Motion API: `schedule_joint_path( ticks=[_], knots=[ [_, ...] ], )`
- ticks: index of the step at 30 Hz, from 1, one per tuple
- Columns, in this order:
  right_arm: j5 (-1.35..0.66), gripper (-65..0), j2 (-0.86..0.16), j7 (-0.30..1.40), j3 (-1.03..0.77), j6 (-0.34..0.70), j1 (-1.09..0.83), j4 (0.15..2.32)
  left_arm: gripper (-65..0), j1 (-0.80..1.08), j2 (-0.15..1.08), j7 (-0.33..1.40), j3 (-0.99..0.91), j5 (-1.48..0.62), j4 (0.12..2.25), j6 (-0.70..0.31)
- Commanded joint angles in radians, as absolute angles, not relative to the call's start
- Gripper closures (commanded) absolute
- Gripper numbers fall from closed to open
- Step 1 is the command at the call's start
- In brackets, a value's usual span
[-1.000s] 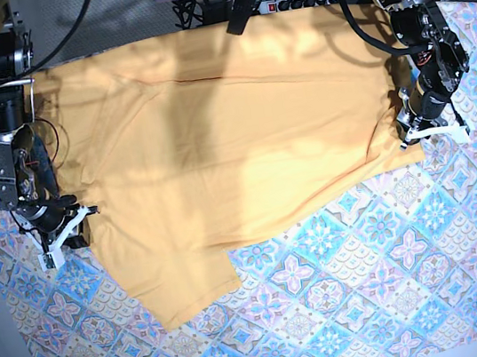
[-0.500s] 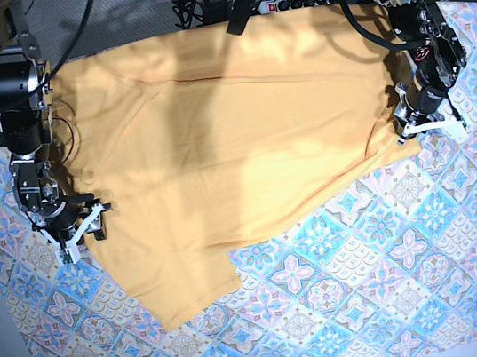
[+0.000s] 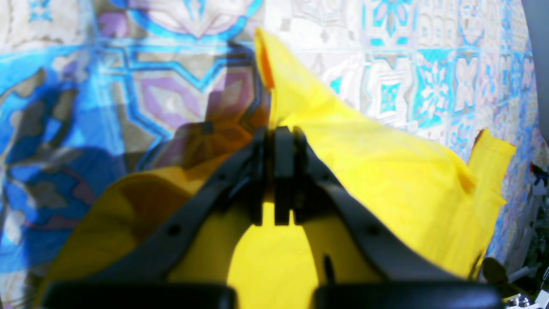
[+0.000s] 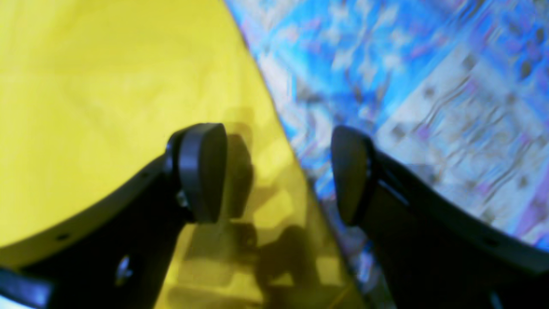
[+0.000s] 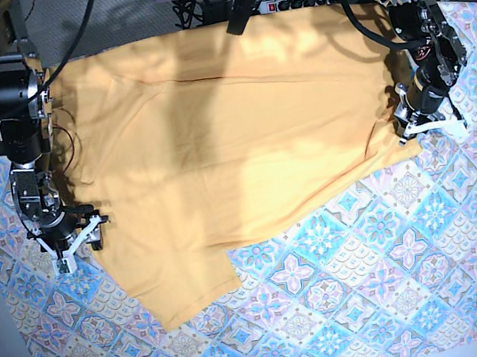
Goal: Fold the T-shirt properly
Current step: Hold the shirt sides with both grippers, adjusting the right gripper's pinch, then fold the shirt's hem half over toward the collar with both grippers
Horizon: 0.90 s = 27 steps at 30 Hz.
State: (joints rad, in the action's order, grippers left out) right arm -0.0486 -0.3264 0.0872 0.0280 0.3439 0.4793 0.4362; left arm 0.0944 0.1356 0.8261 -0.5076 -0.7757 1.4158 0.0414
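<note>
Pinching T-shirt (image 3: 386,171), left end effector (image 3: 276,133); right (image 4: 279,171) gapes wide.

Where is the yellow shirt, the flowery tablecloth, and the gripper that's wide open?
T-shirt (image 5: 233,143), base view, middle of the spread cloth.
Tablecloth (image 5: 371,284), base view, bare patterned tiles below the shirt.
Right gripper (image 4: 279,171), right wrist view, midway between its open fingertips.

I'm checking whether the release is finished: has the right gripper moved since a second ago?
Yes. In the base view the right gripper has slid slightly down along the T-shirt edge, against the tablecloth tiles, and its jaws have opened.
</note>
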Motion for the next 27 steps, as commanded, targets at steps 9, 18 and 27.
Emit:
schedule_joint_path(
  ticks=[9, 18, 27],
  knots=[
    [-0.051, -35.2, -0.325, 0.062, 0.145, 0.348, 0.535, 0.364, 0.0, 0.082, 0.15, 0.816, -0.512, -0.788, 1.434, 0.035],
    [-0.054, -5.1, -0.323, 0.062, 0.196, 0.449, 0.535, 0.366, 0.0, 0.082, 0.15, 0.816, -0.512, -0.788, 1.434, 0.035],
    [-0.056, -0.8, -0.352, 0.062, 0.12, 0.449, 0.53, 0.392, 0.0, 0.082, 0.154, 0.816, -0.512, -0.788, 1.434, 0.035]
  ],
)
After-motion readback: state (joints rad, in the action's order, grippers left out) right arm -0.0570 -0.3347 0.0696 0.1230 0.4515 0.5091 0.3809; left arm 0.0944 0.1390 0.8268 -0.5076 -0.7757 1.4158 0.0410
